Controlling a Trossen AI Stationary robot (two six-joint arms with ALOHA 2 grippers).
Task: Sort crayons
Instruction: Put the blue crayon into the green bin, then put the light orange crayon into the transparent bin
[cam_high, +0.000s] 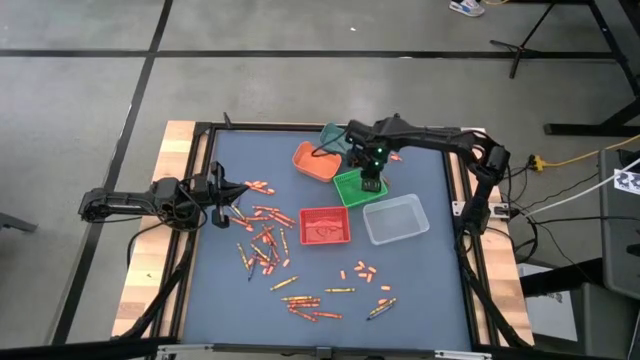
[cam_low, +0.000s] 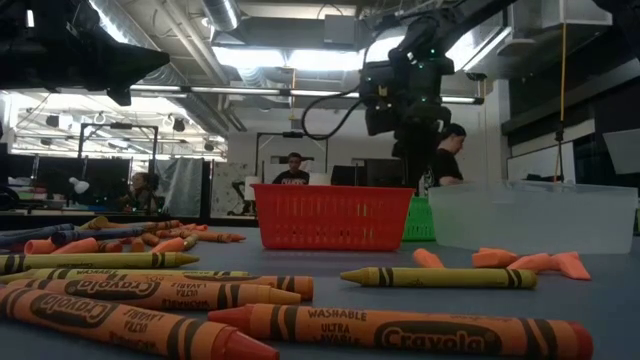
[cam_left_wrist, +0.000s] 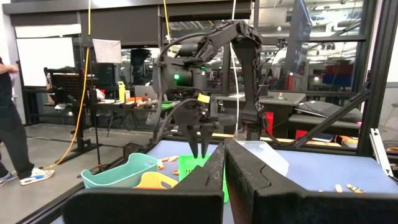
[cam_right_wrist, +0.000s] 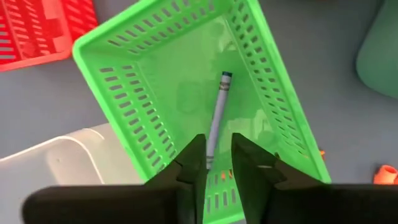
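**Right end effector over green bin, crayon below its tips**

Tabletop (cam_high: 420, 270) is dark blue-grey with a wood border, workshop room behind. Five bins mid-table: clear bin (cam_high: 396, 219), red bin (cam_high: 325, 226), green bin (cam_right_wrist: 186, 93), orange bin (cam_high: 315, 161), teal bin. Right end effector (cam_right_wrist: 216, 163) hangs over the green bin, fingers slightly apart, a pale crayon (cam_right_wrist: 217, 112) lying in the bin below the tips. Left end effector (cam_high: 232, 197) sits at the left edge, closed, empty. Loose crayons (cam_high: 265, 240) are scattered near it and along the front of the tabletop.
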